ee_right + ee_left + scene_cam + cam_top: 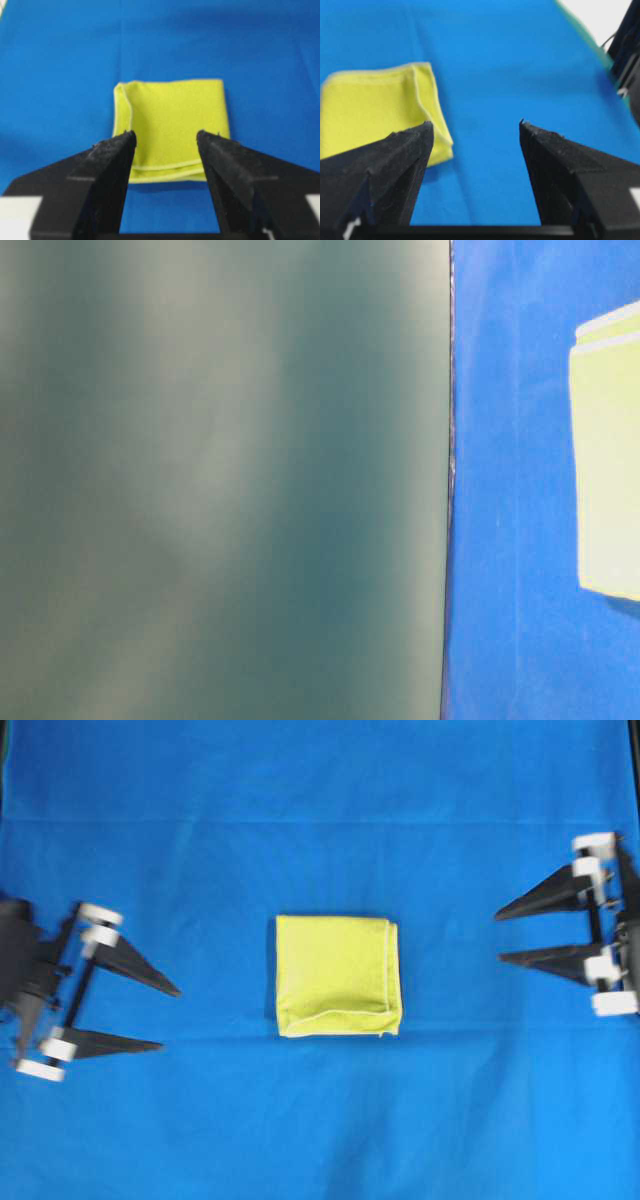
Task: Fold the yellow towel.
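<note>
The yellow towel (pixel 338 976) lies folded into a compact, nearly square pad at the middle of the overhead view, flat on the blue table cloth (pixel 320 810) that covers the surface. Its lighter stitched hems show along the 6 o'clock edge and down the 3 o'clock side, where the stacked layers meet. The left gripper (pixel 170 1018) sits at 9 o'clock from the towel, well apart from it, its two black jaws spread wide and pointing toward the towel with nothing between them. The right gripper (pixel 498 937) sits at 3 o'clock from the towel, also well apart, jaws likewise spread wide and empty, tips facing the towel. In the left wrist view the towel (pixel 375 112) lies off toward 10 o'clock, beyond the left jaw, while bare blue cloth fills the gap. In the right wrist view the towel (pixel 175 120) lies straight ahead beyond the gap. The table-level view is mostly a blurred grey-green plane, with the towel (pixel 608 470) at its 3 o'clock edge.
</note>
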Robot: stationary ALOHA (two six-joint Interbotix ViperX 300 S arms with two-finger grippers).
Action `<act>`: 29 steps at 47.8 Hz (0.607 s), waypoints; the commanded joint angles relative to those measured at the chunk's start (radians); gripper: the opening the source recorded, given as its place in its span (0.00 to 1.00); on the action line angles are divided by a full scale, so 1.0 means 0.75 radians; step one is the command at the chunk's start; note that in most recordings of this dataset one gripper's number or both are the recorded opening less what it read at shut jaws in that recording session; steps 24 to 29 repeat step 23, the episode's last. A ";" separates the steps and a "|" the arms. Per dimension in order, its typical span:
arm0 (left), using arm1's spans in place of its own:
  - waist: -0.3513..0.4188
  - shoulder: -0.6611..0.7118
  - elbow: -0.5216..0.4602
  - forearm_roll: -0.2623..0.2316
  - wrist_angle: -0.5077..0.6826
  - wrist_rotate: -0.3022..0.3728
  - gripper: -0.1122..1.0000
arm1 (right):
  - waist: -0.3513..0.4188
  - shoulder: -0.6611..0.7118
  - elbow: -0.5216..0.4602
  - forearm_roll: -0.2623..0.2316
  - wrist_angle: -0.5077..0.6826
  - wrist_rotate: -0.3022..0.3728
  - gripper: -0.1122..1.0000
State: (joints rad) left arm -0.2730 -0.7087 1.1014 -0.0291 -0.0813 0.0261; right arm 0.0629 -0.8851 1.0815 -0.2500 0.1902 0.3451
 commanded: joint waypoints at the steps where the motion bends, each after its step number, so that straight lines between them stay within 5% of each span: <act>1: 0.031 -0.119 0.053 0.002 -0.022 0.010 0.70 | -0.027 -0.065 0.049 -0.010 -0.053 -0.002 0.62; 19: 0.272 -0.556 0.442 0.002 -0.117 0.006 0.70 | -0.254 -0.162 0.415 0.049 -0.454 0.002 0.62; 29: 0.290 -0.607 0.479 0.004 -0.119 0.004 0.70 | -0.276 -0.141 0.448 0.059 -0.522 0.002 0.62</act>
